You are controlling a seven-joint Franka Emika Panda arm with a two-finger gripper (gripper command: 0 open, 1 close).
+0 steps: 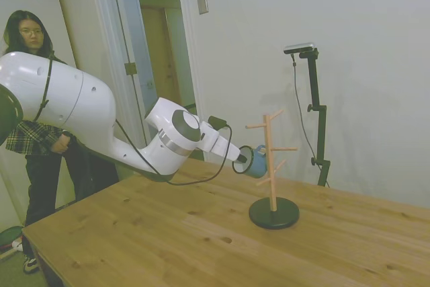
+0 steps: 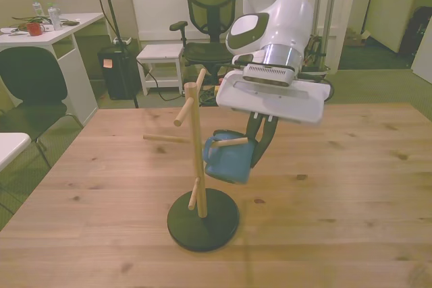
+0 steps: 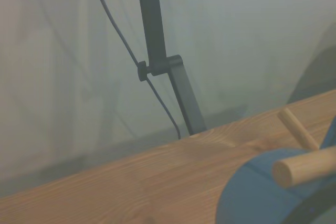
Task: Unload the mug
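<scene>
The blue mug [image 1: 259, 165] hangs tilted by its handle on a middle peg [image 2: 229, 142] of the wooden peg stand [image 1: 271, 166], above the stand's black round base [image 1: 273, 212]. My gripper [image 1: 243, 159] reaches in from the side view's left and is shut on the mug's rim, on the side away from the pole. In the front view the mug [image 2: 226, 163] sits just right of the pole [image 2: 196, 146], with my gripper [image 2: 258, 150] at its right edge. The wrist view shows the mug's blue wall [image 3: 257, 198] and a peg [image 3: 302, 166] close up.
A person [image 1: 30, 99] stands beyond the table's left end in the side view, behind the arm. Other pegs [image 2: 182, 112] stick out of the pole higher and lower. An office chair [image 2: 210, 11] and a white desk [image 2: 54, 32] stand behind the table.
</scene>
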